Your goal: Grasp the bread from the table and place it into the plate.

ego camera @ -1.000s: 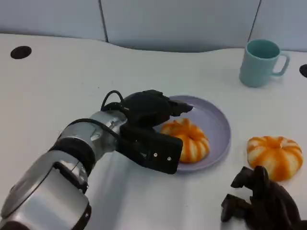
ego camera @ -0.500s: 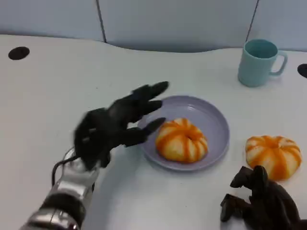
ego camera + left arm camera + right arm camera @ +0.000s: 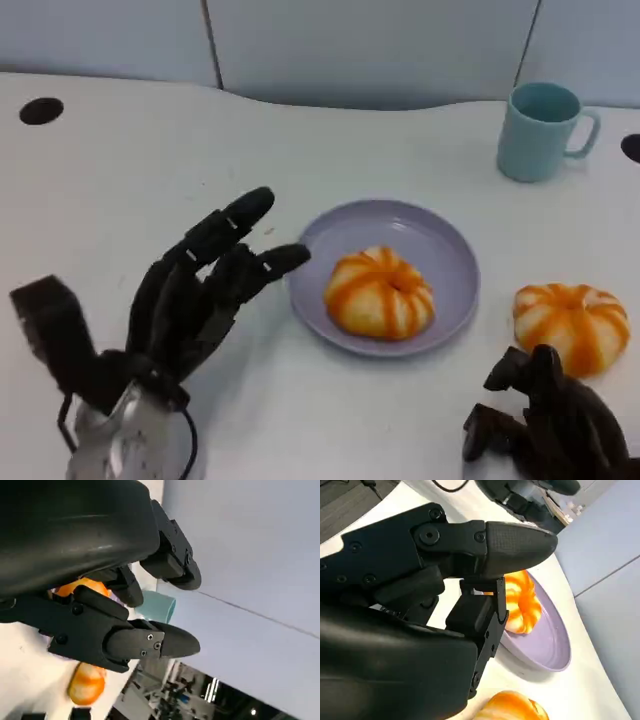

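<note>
An orange-and-white striped bread [image 3: 379, 291] lies in the lavender plate [image 3: 445, 250] at mid-table; the right wrist view shows this bread [image 3: 522, 602] and plate [image 3: 545, 645] too. A second striped bread [image 3: 573, 325] sits on the table to the plate's right, just beyond my right hand [image 3: 550, 425], whose fingers are curled with nothing in them. My left hand [image 3: 185, 300] hovers to the plate's left, raised, fingers spread and holding nothing. In the left wrist view, bits of bread [image 3: 86, 690] show past the fingers [image 3: 150, 642].
A teal mug [image 3: 541, 130] stands at the back right. Dark round holes [image 3: 41, 110] mark the white tabletop's [image 3: 150, 180] far left and far right. A grey wall panel runs along the back.
My left hand has moved away from the bread in the plate and pulled back toward me and leftward, fingers now spread. The right hand has stayed put.
</note>
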### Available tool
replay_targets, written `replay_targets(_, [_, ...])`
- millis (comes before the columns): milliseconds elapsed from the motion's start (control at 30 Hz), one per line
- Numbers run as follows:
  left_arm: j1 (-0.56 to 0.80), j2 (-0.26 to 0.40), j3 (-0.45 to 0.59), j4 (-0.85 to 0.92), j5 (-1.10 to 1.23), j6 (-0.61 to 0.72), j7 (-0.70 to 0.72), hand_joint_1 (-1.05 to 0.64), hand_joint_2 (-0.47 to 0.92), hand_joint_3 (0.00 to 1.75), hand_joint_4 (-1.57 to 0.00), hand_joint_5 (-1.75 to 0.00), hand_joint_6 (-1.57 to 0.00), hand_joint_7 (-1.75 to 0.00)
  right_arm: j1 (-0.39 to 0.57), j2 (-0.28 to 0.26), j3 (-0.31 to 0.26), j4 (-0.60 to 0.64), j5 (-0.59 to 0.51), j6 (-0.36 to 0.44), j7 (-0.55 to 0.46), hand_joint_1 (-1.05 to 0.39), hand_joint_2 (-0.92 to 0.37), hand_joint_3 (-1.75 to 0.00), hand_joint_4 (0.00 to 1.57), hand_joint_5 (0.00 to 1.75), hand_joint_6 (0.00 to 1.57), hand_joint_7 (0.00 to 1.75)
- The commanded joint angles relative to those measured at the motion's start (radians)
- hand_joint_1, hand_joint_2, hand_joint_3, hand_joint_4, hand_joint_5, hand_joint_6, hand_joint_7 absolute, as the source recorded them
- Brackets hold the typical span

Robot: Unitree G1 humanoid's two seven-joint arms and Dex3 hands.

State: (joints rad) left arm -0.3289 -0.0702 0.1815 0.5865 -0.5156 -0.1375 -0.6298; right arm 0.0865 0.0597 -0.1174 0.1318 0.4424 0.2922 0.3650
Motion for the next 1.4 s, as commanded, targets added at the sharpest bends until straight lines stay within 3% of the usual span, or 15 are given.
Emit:
replay_targets(33, [0.101,0.0,0.004,-0.112,-0.013,0.064,0.018,-0.56,0.92,0.5,-0.48,-1.35,-0.63,-0.53,0.005,-0.014,-0.004,0.0,-0.007,-0.003,-0.005,-0.46,-0.92,-0.48,1.14,1.36,1.03,1.23])
replay_targets(67, [0.116,0.0,0.001,-0.129,-0.009,0.074,0.026,-0.56,0.92,0.5,-0.48,-1.42,-0.56,-0.77,0.005,-0.014,-0.005,0.001,-0.004,-0.002,-0.002,-0.46,-0.92,-0.48,1.14,1.36,1.03,1.23])
replay_targets(133, [0.152,-0.005,-0.002,-0.162,-0.004,0.091,0.042,-0.57,0.92,0.5,-0.49,-1.47,-0.49,-0.97,0.002,-0.012,-0.008,0.005,0.0,-0.002,0.002,-0.46,-0.92,-0.48,1.14,1.36,1.03,1.23])
replay_targets(167, [0.173,-0.009,-0.002,-0.179,-0.006,0.101,0.05,-0.56,0.92,0.46,-0.55,-1.61,-0.53,-1.16,0.001,-0.011,-0.009,0.007,0.002,-0.002,0.004,-0.46,-0.92,-0.48,1.14,1.36,1.02,1.23])
replay_targets(233, [0.2,-0.012,-0.004,-0.204,-0.008,0.12,0.062,-0.55,0.92,0.44,-0.6,-1.71,-0.57,-1.3,0.0,-0.011,-0.01,0.008,0.005,0.0,0.006,-0.46,-0.92,-0.48,1.14,1.36,1.02,1.23])
replay_targets(300, [0.217,-0.01,-0.005,-0.222,-0.003,0.136,0.077,-0.54,0.92,0.44,-0.61,-1.74,-0.57,-1.33,-0.002,-0.01,-0.012,0.012,0.006,-0.002,0.01,-0.46,-0.92,-0.48,1.14,1.36,1.02,1.23])
replay_targets(367, [0.242,-0.011,0.0,-0.24,-0.002,0.15,0.1,-0.53,0.92,0.44,-0.69,-1.74,-0.47,-1.6,-0.005,-0.011,-0.014,0.02,0.007,-0.011,0.018,-0.46,-0.92,-0.48,1.14,1.36,1.02,1.22])
replay_targets(433, [0.253,-0.012,0.001,-0.25,-0.003,0.157,0.113,-0.53,0.92,0.42,-0.71,-1.75,-0.43,-1.69,-0.006,-0.012,-0.014,0.024,0.006,-0.017,0.022,-0.46,-0.92,-0.48,1.14,1.35,1.02,1.21])
replay_targets(500, [0.264,-0.012,-0.003,-0.254,0.006,0.153,0.122,-0.53,0.92,0.42,-0.72,-1.75,-0.41,-1.71,-0.006,-0.011,-0.018,0.025,0.011,-0.015,0.027,-0.46,-0.92,-0.48,1.14,1.35,1.02,1.21])
replay_targets(733, [0.263,-0.017,-0.003,-0.211,0.056,0.124,0.165,-0.47,0.92,0.42,-0.85,-1.75,-0.63,-1.75,-0.004,-0.017,-0.023,0.021,0.007,-0.012,0.028,-0.46,-0.92,-0.49,1.15,1.34,1.03,1.21])
replay_targets(1400, [0.196,-0.04,0.019,-0.11,0.071,0.058,0.167,-0.47,0.92,0.36,-0.92,-1.75,-0.68,-1.75,-0.041,-0.038,-0.055,0.09,0.019,-0.047,0.055,-0.46,-0.92,-0.54,1.23,1.28,1.06,1.19])
